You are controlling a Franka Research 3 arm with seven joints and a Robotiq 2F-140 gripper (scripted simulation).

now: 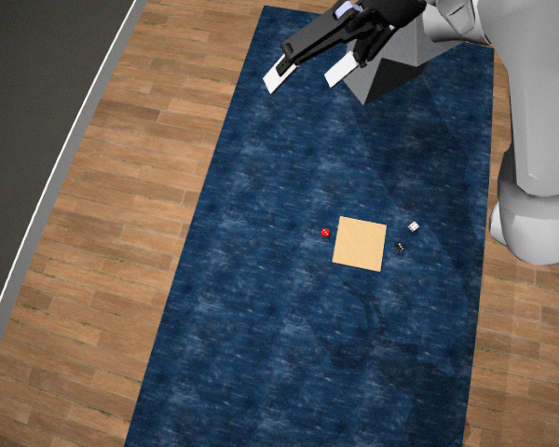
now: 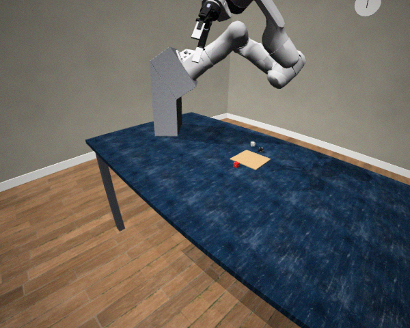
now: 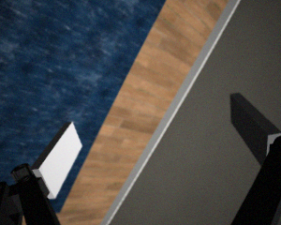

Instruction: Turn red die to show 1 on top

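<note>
Left of the mat (image 1: 359, 242), centre frame, the red die (image 1: 325, 233) looks tiny, rigid and light; pinch opposite faces. Gripper (image 1: 308, 75) hangs spread wide, empty.

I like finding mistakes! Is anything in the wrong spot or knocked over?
Nothing is tipped or broken. One thing stands out: the red die sits on the blue table, just beside the tan mat, not on it. The open end effector hangs far away.

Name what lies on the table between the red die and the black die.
The tan mat lies between the red die and the black die, each die just off its edge; the top view shows this best.
</note>
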